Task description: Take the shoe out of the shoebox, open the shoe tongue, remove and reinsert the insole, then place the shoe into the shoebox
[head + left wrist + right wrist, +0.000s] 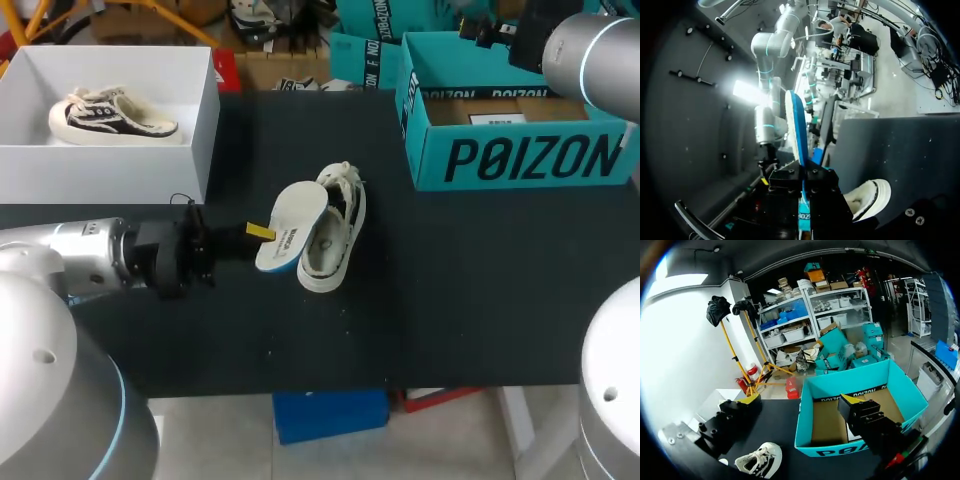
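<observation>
Far left of the shoe [335, 235], a white box [100, 170] holds a second shoe [110, 118], pale with dark trim. The left arm [80, 255] comes in level over the black table [480, 290], and the left gripper [258, 235] sits just left of the shoe, clamped on the heel end of the insole [295, 222]. The insole is out of the shoe. It slants up over the shoe's left edge with its white face up, and there is small dark print near the gripped end. The shoe sits upright near the table's middle, its opening facing up. The left wrist view shows what the head view does not: the insole [796, 130] stands on edge with a blue underside, pinched between the two fingers of the left gripper [804, 200], with the shoe [870, 197] low beside them. Right of the shoe and further back stands the teal shoebox [520, 155], open, with large black lettering on its front wall and a white label inside. The right arm [590, 50] reaches above it. In the right wrist view, the right gripper [801, 400] hangs with its fingers spread wide apart above the left part of the shoebox [830, 452]. That view also shows the box's brown floor and the shoe [760, 462] on the table.
</observation>
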Robot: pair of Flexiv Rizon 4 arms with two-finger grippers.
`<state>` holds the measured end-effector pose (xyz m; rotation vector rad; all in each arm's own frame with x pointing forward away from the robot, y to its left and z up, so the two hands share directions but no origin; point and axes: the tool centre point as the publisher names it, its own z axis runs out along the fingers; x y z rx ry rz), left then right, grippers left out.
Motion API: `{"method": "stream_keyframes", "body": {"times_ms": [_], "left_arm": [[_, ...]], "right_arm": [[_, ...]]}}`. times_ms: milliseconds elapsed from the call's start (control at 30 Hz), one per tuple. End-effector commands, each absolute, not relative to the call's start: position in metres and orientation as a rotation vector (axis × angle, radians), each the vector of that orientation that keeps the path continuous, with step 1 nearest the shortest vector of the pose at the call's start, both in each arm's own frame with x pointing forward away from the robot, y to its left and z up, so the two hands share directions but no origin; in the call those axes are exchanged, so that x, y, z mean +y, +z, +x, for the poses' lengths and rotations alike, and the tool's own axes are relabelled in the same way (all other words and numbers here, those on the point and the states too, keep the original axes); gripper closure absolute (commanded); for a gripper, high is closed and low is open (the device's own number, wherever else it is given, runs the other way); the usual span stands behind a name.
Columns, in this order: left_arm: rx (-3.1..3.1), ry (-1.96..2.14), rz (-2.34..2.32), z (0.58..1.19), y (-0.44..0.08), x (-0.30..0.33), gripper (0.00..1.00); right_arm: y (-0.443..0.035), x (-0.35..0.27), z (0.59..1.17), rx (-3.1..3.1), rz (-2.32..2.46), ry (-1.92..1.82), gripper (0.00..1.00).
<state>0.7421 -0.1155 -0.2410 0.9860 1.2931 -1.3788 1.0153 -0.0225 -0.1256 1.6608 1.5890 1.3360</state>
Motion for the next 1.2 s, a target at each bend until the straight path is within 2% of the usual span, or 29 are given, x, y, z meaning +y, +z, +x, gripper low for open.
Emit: {"method": "stream_keyframes", "body": {"times_ms": [33,300,433,633,1200], "left_arm": [[1.291,-1.377,0.985,0.741,-0.243,-0.117,1.0],[1.29,-1.378,0.97,0.74,-0.241,-0.117,1.0],[1.298,-1.364,0.948,0.744,-0.241,-0.11,1.0],[1.305,-1.37,0.944,0.745,-0.243,-0.113,1.0],[1.291,-1.376,0.931,0.743,-0.241,-0.113,1.0]], "right_arm": [[-0.121,-0.025,1.013,2.517,2.154,0.436,0.0],[-0.121,-0.025,1.013,2.578,2.176,0.345,0.0],[-0.134,-0.019,1.038,2.654,2.192,0.406,0.0],[-0.143,-0.016,1.059,2.688,2.303,0.275,0.0],[-0.141,-0.018,1.089,2.792,2.421,-0.622,0.0]]}}
